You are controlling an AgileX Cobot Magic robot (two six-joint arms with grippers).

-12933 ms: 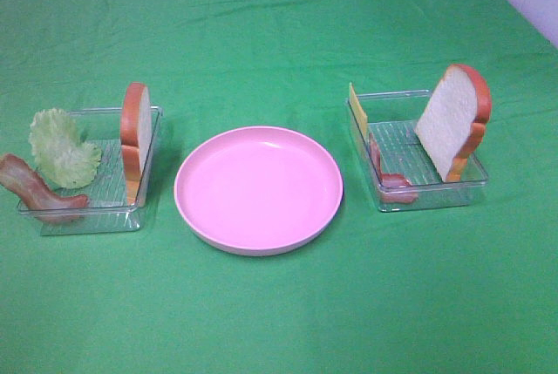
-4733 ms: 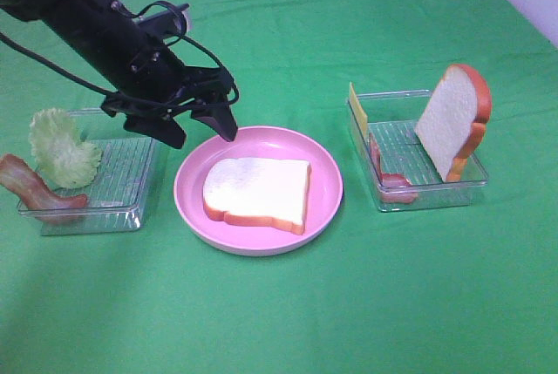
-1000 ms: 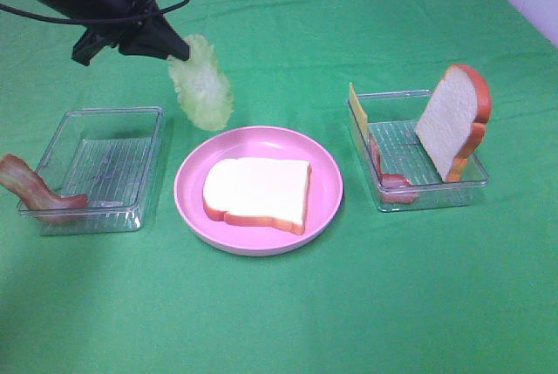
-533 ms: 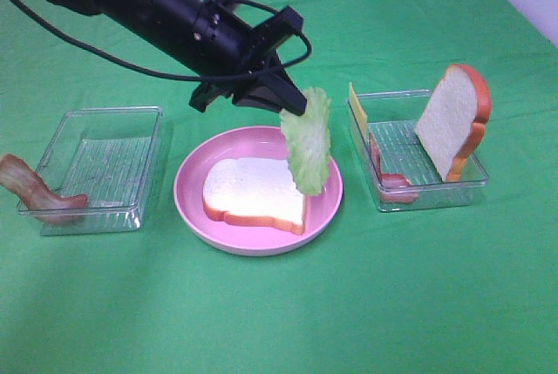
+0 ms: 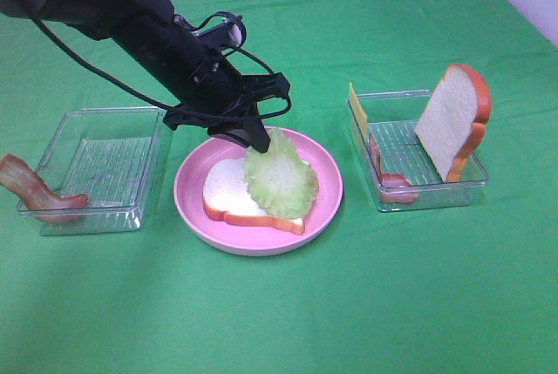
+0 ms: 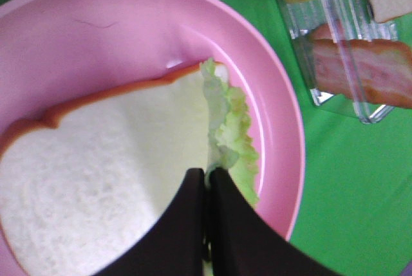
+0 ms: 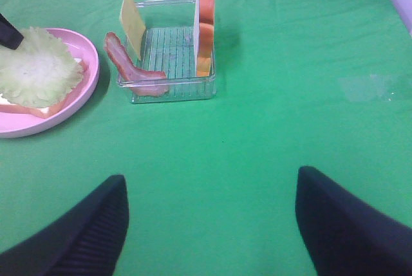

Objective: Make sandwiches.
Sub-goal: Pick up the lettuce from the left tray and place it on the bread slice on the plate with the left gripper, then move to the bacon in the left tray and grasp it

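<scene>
A white bread slice (image 5: 228,189) with an orange-brown crust lies flat on the round pink plate (image 5: 328,191). Green ruffled lettuce (image 5: 281,182) lies on the slice's right half. My left gripper (image 5: 254,139) is low over the plate's back and is shut on the lettuce's edge. The left wrist view shows it (image 6: 206,175) pinching the lettuce (image 6: 234,128) over the bread (image 6: 109,160). My right gripper (image 7: 209,224) is open and empty over bare cloth, out of the exterior view. A second bread slice (image 5: 453,117), cheese (image 5: 357,109) and bacon (image 5: 389,177) stand in the right tray (image 5: 436,193).
The left clear tray (image 5: 105,165) holds only a bacon strip (image 5: 35,193) hanging over its left end. The right wrist view shows the plate (image 7: 85,89), the lettuce (image 7: 35,64) and the right tray (image 7: 170,86) on the green cloth.
My left gripper has come down and back to the left with the lettuce. The leaf hung upright over the plate before and now lies on the bread slice.
</scene>
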